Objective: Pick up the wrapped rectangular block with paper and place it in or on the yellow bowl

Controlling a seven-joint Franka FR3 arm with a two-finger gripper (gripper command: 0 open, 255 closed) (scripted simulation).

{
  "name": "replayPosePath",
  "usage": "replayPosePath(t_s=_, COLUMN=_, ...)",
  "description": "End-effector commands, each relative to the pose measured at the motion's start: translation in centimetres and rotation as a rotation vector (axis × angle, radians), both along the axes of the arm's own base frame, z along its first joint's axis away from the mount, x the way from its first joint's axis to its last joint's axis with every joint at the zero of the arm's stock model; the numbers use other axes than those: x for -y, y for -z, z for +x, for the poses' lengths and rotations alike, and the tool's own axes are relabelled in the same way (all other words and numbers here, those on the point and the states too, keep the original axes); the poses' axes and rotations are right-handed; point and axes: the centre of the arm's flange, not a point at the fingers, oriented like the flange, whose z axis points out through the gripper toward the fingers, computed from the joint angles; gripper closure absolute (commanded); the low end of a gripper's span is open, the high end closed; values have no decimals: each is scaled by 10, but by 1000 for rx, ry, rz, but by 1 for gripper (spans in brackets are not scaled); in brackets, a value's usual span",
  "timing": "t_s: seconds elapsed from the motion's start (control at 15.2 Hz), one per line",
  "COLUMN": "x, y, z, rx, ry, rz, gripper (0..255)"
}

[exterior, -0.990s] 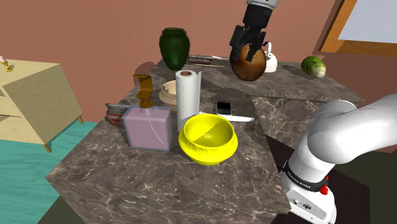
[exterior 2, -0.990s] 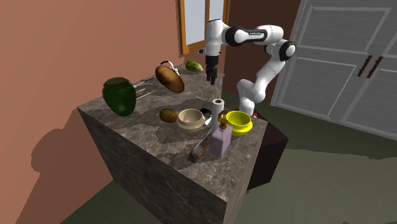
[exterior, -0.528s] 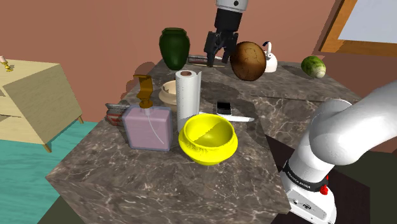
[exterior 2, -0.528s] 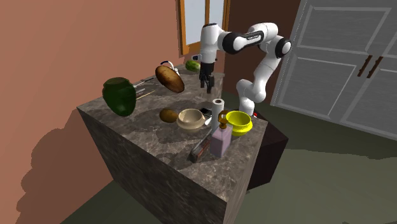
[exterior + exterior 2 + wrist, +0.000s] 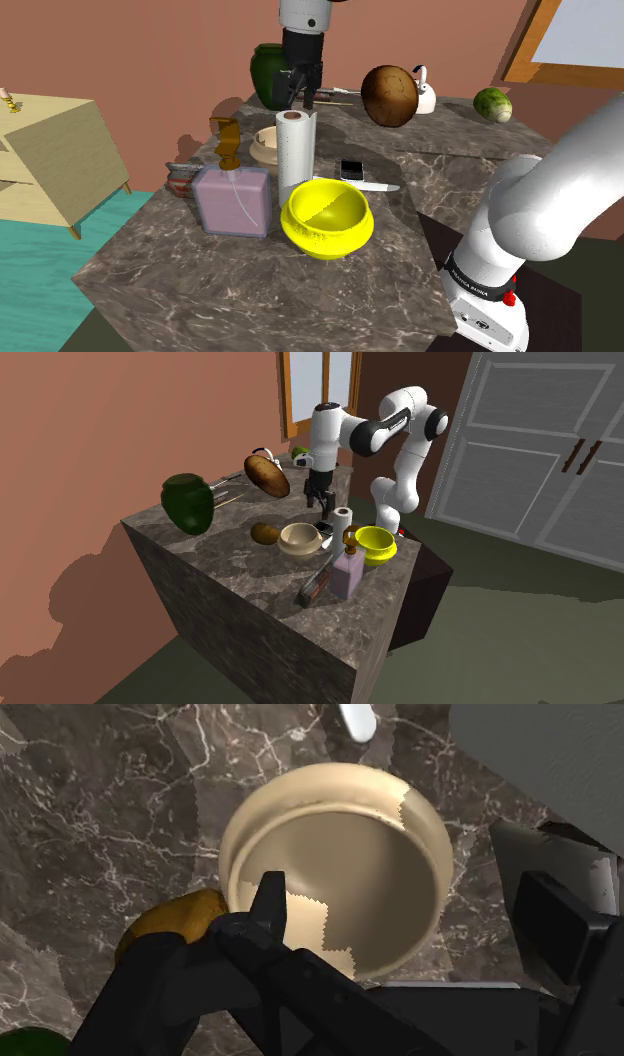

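Hovering over the beige bowl, the end effector hangs clear of the bench, its two fingers spread wide with nothing between them but air. In the wrist view we look straight down past them into that bowl's hollow. We judge the height to be deliberate: the tall paper roll stands just beside the bowl, and a low hand would knock it. The wrapped block, reddish-brown with a pale band, lies flat near the bench edge at the shoulder view's left, just beside the pale purple dispenser bottle and well apart from the end effector. The yellow bowl sits on the bottle's other side, toward the shoulder view's right, its mouth open upward. Because the bottle stands between block and bowl, we expect the carry will need a lift over it.
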Motion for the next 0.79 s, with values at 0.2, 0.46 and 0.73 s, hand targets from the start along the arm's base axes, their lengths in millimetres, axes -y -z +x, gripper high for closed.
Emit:
replayPosePath(t_s=0.2, x=-69, y=20, z=22, rx=7, ry=-125, rz=-58, gripper=0)
replayPosePath(t_s=0.46, x=-122, y=39, z=35, rx=12, ry=-223, rz=-106, gripper=0)
replayPosePath(t_s=0.73, x=-175, y=60, z=43, rx=17, ry=-321, rz=-153, gripper=0)
